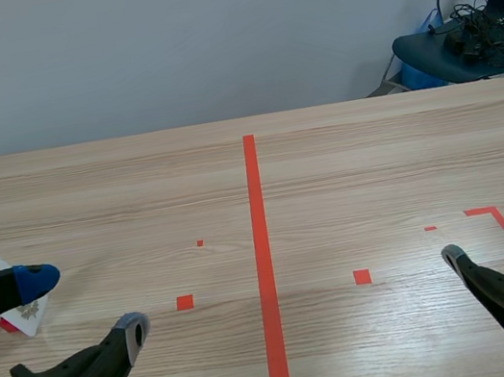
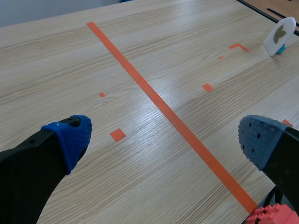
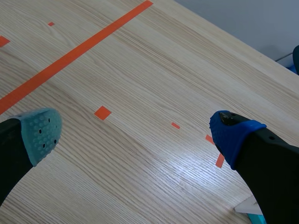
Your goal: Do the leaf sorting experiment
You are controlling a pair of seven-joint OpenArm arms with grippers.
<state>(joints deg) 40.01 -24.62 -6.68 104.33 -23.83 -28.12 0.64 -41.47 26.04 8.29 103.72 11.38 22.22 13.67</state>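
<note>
A white leaf card on a red base stands at the table's left side, just behind my left gripper, which is open and holds nothing. In the left wrist view the left gripper is spread wide over bare wood, with a red studded block under one finger. A second white card with a leaf picture on a blue base stands at the table's right side. My right gripper is open and empty too. In the right wrist view the right gripper hangs over the table, with a white card's edge beside one finger.
An orange-red tape line runs down the middle of the wooden table. A dark chair with cables on its seat stands beyond the far right corner. A grey wall lies behind the table.
</note>
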